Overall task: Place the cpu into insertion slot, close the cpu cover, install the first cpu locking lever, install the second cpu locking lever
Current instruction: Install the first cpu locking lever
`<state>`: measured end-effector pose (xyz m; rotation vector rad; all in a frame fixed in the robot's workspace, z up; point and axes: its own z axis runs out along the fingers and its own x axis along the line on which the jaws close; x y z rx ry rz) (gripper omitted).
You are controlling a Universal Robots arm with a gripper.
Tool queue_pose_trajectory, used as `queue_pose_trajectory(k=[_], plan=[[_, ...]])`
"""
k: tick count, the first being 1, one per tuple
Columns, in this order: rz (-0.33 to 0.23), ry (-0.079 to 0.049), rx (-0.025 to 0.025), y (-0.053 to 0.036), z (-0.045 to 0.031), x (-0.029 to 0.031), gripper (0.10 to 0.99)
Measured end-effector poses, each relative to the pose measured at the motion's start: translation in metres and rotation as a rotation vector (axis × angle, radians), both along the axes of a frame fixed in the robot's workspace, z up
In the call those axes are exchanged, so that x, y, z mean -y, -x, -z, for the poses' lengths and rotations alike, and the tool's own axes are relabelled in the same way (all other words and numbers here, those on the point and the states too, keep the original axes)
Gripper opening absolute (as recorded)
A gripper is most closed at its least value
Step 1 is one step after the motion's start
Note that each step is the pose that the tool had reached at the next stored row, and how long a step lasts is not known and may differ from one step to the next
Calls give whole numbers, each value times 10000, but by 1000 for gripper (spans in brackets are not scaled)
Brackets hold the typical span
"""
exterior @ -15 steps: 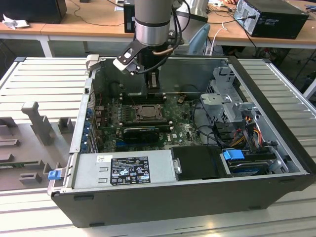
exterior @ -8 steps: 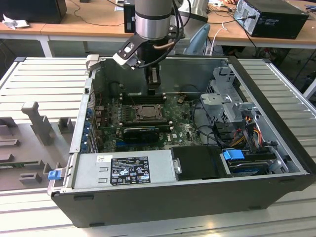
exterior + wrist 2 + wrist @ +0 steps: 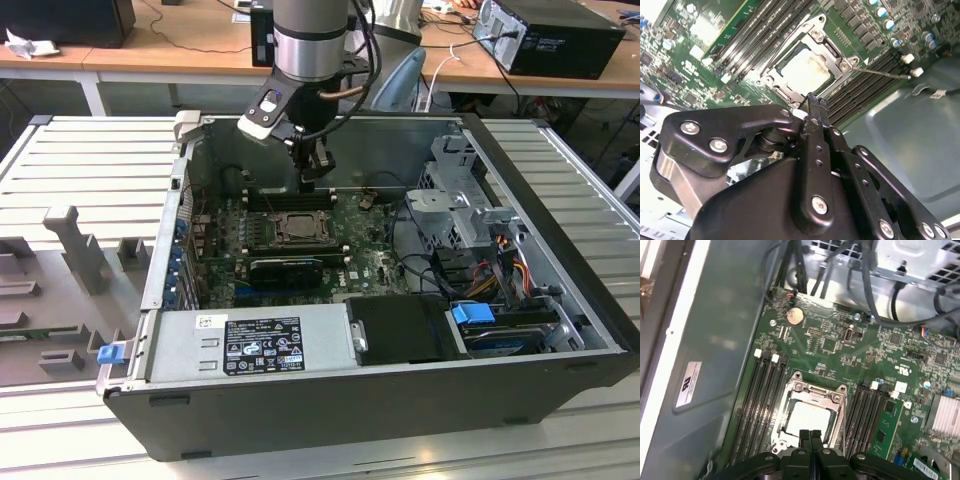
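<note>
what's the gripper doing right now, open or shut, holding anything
Gripper: shut, fingers pressed together with nothing between them, tips near the edge of the cpu cover.

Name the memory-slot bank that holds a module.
The bank farther from the case wall: a green module stands at its outer edge. The wall-side bank looks empty.

Robotics lab or test workshop. Open PC tower [image 3: 350,410] lies on its side on a ribbed metal counter [image 3: 90,160], with an industrial robot arm [image 3: 312,35] over it and grey fixture blocks [image 3: 75,240] at the exterior view's left. Wooden counters [image 3: 180,55] behind carry loose cables [image 3: 443,62] and another black computer box [image 3: 560,35].
</note>
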<state>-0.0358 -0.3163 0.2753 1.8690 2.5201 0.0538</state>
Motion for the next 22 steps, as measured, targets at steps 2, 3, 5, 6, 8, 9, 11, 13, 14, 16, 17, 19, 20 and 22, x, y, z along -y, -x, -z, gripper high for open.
queue_pose_trajectory(k=[2, 3, 5, 6, 8, 9, 11, 13, 14, 16, 17, 19, 20, 22], plan=[[-388, -12, 1, -2, 4, 0, 106], [-585, -19, 1, -1, 8, 0, 106], [-827, -21, -1, -2, 10, 0, 106], [-952, -22, -1, -2, 10, 0, 106], [-1253, -24, 0, -2, 11, 0, 106], [-1383, -25, 0, -3, 11, 0, 106], [-1786, -25, 0, -3, 12, 0, 106], [-2074, -24, 0, -3, 11, 0, 106], [-2257, -24, -1, -3, 11, 0, 106], [-2431, -24, -1, -3, 11, 0, 106], [-2556, -24, -1, -3, 11, 0, 106], [-2801, -24, -1, -3, 11, 0, 106], [-2999, -24, -2, -3, 11, 0, 106], [-3217, -24, -2, -3, 11, 0, 106]])
